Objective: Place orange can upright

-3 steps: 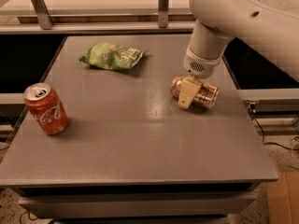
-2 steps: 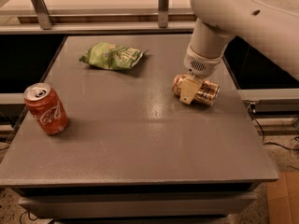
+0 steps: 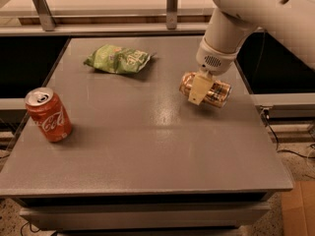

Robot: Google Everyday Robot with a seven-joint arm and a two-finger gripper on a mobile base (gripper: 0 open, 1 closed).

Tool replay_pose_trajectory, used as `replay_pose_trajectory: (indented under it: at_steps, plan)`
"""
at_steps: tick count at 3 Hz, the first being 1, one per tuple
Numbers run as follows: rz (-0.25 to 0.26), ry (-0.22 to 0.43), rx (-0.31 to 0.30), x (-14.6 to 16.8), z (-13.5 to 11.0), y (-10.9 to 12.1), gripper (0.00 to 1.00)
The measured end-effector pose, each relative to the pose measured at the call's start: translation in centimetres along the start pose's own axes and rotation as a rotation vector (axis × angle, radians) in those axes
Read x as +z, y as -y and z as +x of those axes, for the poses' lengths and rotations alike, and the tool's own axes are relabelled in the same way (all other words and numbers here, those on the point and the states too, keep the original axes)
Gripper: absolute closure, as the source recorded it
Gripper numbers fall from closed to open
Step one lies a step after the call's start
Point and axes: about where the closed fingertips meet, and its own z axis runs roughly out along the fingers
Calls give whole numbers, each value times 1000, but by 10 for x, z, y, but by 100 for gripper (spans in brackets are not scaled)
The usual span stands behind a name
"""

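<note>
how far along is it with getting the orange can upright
Done: the gripper sits around the middle of the pale orange-copper metallic drink can, on the right side of the grey table, apparently shut on it. In hand: the can lies on its side in that grip. Left: turn it upright, set it on the table, release.

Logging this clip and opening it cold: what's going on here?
A robot arm reaches in from the upper right, and its gripper is clamped on the orange can, which lies on its side toward the right of the grey table. The can is not yet upright. A red can stands upright at the left and a green chip bag lies toward the back. Neither is being touched.
</note>
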Motion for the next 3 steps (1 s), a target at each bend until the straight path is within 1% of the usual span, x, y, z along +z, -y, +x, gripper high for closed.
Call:
replay_pose_trajectory:
  at_steps: [1,2,3]
  plan:
    - [-17,89,0,-17,-8,0,100]
    - [-61,218,14,-31,-16,-2,100]
    - [-133,373,36,-39,-24,-8,100]
